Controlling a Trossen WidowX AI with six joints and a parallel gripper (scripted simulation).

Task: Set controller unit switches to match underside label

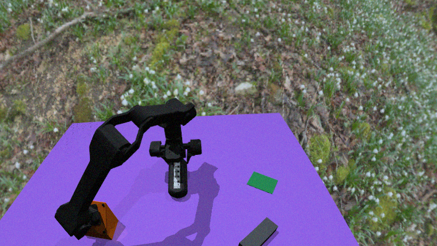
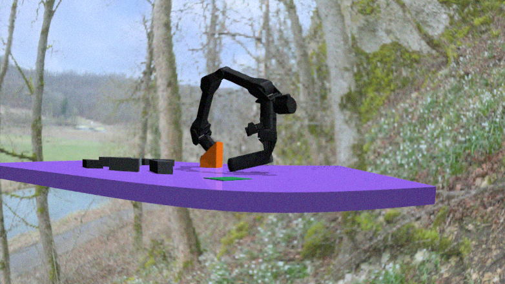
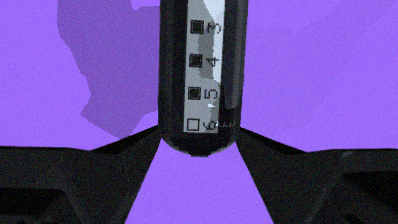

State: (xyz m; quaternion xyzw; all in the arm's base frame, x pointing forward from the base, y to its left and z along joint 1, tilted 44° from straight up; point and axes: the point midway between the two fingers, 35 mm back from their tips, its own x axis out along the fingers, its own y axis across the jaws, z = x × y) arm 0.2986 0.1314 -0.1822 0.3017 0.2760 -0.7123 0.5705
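Note:
The dark controller unit (image 1: 177, 192) (image 2: 247, 161) (image 3: 172, 75) is tilted, its far end low at the bench and its near end raised. My gripper (image 1: 177, 161) (image 2: 270, 154) (image 3: 198, 129) is shut on the raised end, one finger against each long side. The underside label (image 1: 176, 174) (image 3: 202, 93) faces up. In the wrist view squares 3, 4 and 5 are filled and square 6, nearest the fingers, is empty. Squares 1 and 2 are outside that view, and too small to read surely in the top view. The rocker switches face down and are hidden.
An orange wedge (image 1: 109, 225) (image 2: 213, 155) stands by the arm's base. A flat green plate (image 1: 262, 182) (image 2: 228, 178) lies to the right of the unit in the top view. A dark grey block (image 1: 259, 231) lies nearer the front. Several dark blocks (image 2: 123, 164) stand left in the exterior view.

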